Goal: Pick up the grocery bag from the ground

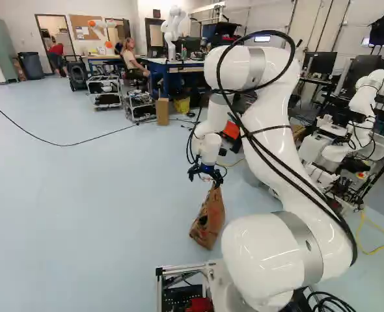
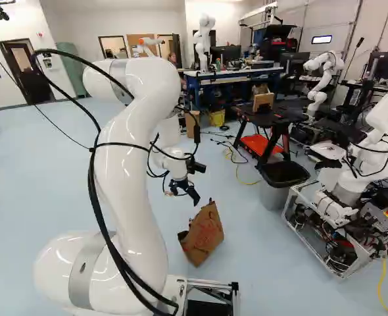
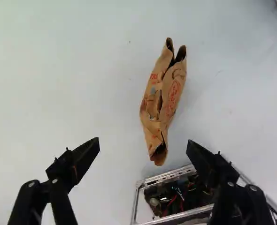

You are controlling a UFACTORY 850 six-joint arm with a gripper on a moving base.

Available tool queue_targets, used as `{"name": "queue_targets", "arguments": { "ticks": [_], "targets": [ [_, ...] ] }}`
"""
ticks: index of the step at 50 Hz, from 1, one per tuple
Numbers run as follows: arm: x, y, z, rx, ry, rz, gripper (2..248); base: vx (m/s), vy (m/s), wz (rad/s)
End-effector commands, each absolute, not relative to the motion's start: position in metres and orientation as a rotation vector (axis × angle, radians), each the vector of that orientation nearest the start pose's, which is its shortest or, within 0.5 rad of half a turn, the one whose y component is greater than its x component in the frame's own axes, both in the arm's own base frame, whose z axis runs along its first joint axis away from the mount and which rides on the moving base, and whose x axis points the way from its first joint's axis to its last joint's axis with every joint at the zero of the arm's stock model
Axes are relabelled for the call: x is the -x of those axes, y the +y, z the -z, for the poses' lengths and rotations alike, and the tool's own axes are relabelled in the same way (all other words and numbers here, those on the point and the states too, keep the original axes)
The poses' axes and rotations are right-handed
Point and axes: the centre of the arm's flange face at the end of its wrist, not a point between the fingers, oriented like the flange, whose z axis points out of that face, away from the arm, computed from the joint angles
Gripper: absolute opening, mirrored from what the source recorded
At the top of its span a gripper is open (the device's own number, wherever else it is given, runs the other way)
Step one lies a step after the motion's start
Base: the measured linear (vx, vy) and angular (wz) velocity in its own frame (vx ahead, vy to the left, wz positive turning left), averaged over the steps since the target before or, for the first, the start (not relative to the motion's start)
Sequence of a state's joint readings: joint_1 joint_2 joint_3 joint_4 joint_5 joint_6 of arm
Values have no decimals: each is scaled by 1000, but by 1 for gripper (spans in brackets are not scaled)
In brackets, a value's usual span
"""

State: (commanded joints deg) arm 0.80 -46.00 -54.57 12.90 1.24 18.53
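Observation:
The brown paper grocery bag (image 1: 209, 220) stands on the pale floor ahead of the base, its top creased and partly folded; in the right base view the bag (image 2: 203, 236) shows red print. My gripper (image 1: 206, 173) hangs above it, pointing down, with a gap to the bag in the right base view. In the wrist view the two fingers of the gripper (image 3: 143, 143) stand wide open with nothing gripped, and the bag (image 3: 163, 101) lies ahead of them, its near end toward the space between the fingertips.
The base's metal frame (image 3: 169, 176) lies close beside the bag. A grey bin (image 2: 283, 183) and a black table (image 2: 266, 118) stand beyond to the right. Another robot (image 2: 371, 151) is at the far right of the right base view. A small cardboard box (image 1: 163, 111) stands farther back.

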Motion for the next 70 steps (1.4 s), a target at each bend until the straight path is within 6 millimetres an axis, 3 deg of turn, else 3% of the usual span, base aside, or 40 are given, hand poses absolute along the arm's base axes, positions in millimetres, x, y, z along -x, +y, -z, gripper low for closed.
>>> {"name": "queue_targets", "arguments": {
  "ticks": [14,70],
  "targets": [
    [-512,7,-127,2918,1008,220,247,0,0,0],
    [-526,7,-42,2941,1030,121,247,0,0,0]
  ]
}}
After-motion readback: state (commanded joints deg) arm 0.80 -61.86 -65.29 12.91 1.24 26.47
